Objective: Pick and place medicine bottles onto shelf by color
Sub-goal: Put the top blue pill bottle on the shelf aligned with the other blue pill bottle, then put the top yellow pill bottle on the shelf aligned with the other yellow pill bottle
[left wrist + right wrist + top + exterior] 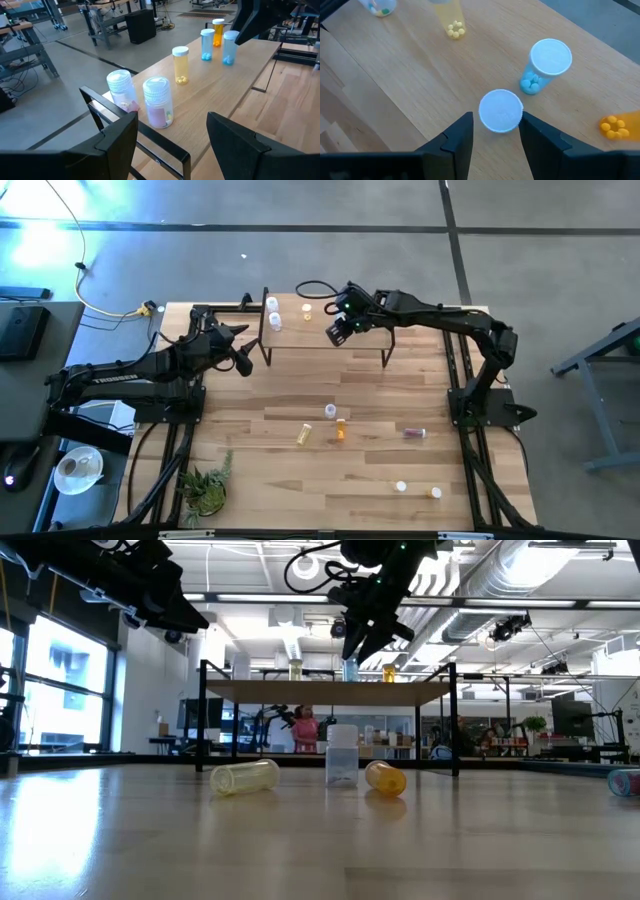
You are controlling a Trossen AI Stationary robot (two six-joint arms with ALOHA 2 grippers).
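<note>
Counting: six medicine bottles upright on shelf, six left on counter — roughly halfway. Right gripper above shelf, jaws apart around blue bottle; left gripper parked nearby, jaws apart.

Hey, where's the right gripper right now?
In the high view the right gripper is over the shelf, near its middle. Its wrist view shows its open fingers either side of a blue bottle, with another blue bottle just beyond.
</note>
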